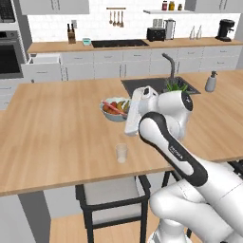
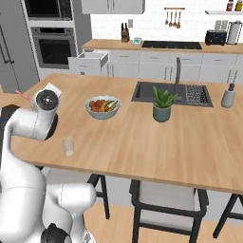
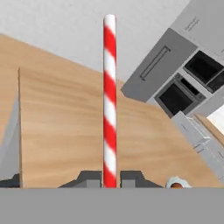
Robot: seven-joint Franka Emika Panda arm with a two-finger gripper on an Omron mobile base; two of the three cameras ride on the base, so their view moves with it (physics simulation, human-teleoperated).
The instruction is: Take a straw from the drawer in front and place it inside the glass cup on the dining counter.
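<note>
1. Gripper [image 3: 110, 179] has its two dark fingertips pressed in on the straw [image 3: 109, 100], which rises straight up between them in the hand view, red with pale stripes.
2. From the right base view a short pink end of the straw [image 2: 23, 95] pokes out to the left of the arm's round dark-capped joint, above the near left part of the dining counter [image 2: 190, 142].
3. From the left base view the white hand sits above the counter, just in front of the grey fruit bowl [image 1: 113, 110].
4. Glass cup [image 1: 121, 153] stands upright on the wood top near the front edge, apart from the fruit bowl and below the hand.
5. Across the room the drawer [image 2: 88, 60] stands pulled open beside the oven [image 2: 53, 45].
6. Near the sink [image 2: 171, 92] stands a potted plant [image 2: 162, 105].
</note>
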